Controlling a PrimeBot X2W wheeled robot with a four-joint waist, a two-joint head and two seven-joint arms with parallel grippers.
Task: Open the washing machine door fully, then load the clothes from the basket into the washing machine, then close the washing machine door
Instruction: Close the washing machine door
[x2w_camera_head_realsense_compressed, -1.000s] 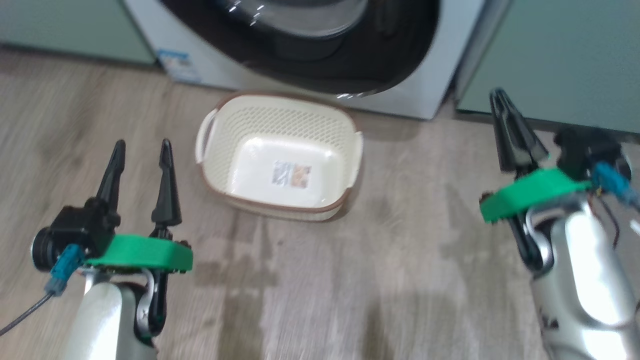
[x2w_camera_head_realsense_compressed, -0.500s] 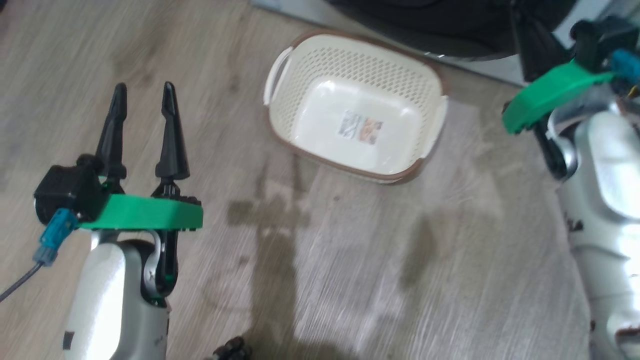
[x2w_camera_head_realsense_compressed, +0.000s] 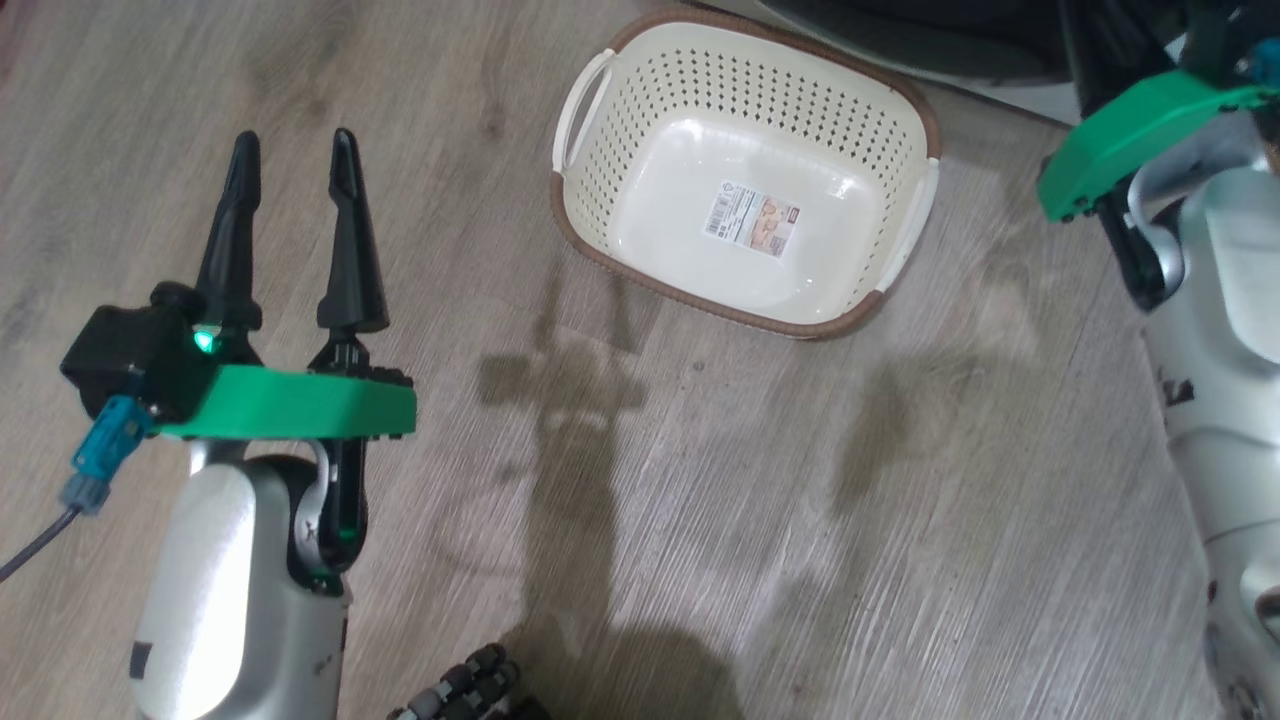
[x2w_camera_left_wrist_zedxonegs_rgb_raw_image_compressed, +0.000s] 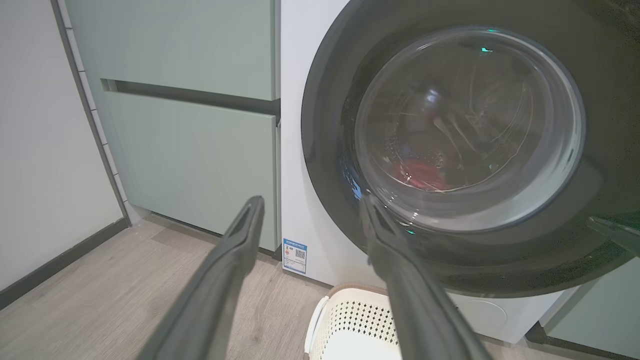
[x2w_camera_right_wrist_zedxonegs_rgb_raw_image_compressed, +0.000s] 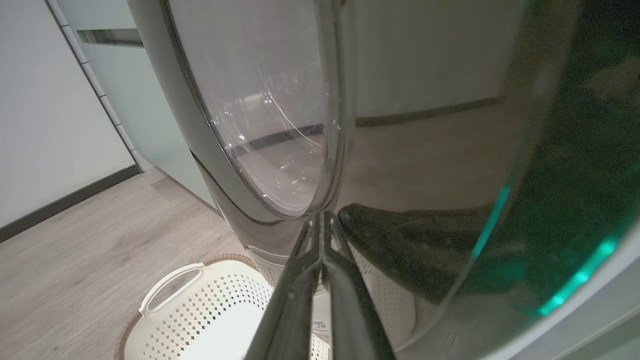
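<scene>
Status: basket (x2w_camera_head_realsense_compressed: 720, 90) sits empty on the floor (x2w_camera_head_realsense_compressed: 700, 520), just in front of the washing machine (x2w_camera_left_wrist_zedxonegs_rgb_raw_image_compressed: 310, 210), with only its label (x2w_camera_head_realsense_compressed: 755, 218) inside. The clothes (x2w_camera_left_wrist_zedxonegs_rgb_raw_image_compressed: 420, 172) show as a red patch low in the drum, behind the glass (x2w_camera_left_wrist_zedxonegs_rgb_raw_image_compressed: 475, 115). Loading looks done, so the door close is what's left.

The washing machine door (x2w_camera_left_wrist_zedxonegs_rgb_raw_image_compressed: 327, 125) is in the left wrist view. Can't tell whether it's latched.

Right hand (x2w_camera_right_wrist_zedxonegs_rgb_raw_image_compressed: 320, 220): fingers closed together with nothing between them, tips at the glossy black rim on the door's lower right. Touching or just off it, can't tell.

Left hand (x2w_camera_head_realsense_compressed: 293, 150): wide open, empty, over bare floor to the near left, well apart from the basket.

Risks:
- Closed tips on a curved, glossy rim are a poor contact. An off-axis push likely skids toward the glass bowl or off the edge, and the door ends up unlatched.
- Too light a push means no latch, and the door may rest shut-looking. Needs a check.
- The red bundle lies low and forward. If any of it is over the seal, the door pinches it. Seal isn't visible from here.
- The basket is right below the door. A dropping right arm or a base move forward clips or shoves it.
- Left hand's splayed fingers could catch the green cabinets (x2w_camera_left_wrist_zedxonegs_rgb_raw_image_compressed: 190, 150) if the waist turns left.
</scene>
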